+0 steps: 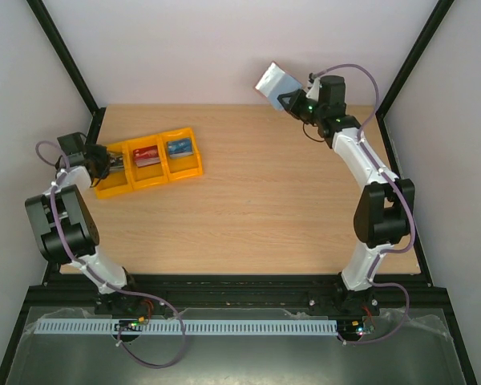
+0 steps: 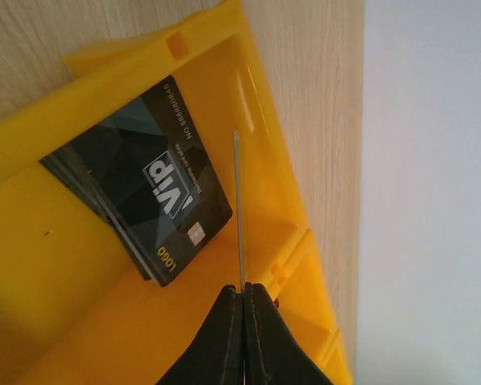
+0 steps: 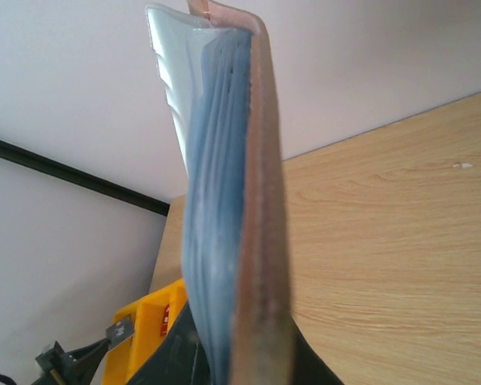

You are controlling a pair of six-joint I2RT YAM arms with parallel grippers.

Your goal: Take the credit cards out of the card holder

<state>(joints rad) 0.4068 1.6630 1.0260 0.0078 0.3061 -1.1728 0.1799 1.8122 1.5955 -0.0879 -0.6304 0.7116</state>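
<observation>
- We count two arms, and both sets of fingers are closed on something.
- The left fingers are pinched tight on one thin card. We see it edge-on, so its face colour cannot be told. It is held over the end compartment of the tray.
- One yellow tray with three compartments lies at the left of the table.
- That end compartment holds a fanned stack of dark grey cards. There are several, but we cannot count them exactly.
- We see one red card face in the middle compartment and one blue card face in the third.
- The right fingers grip the one card holder by its lower end. It is lifted clear of the table, above the far edge.
</observation>
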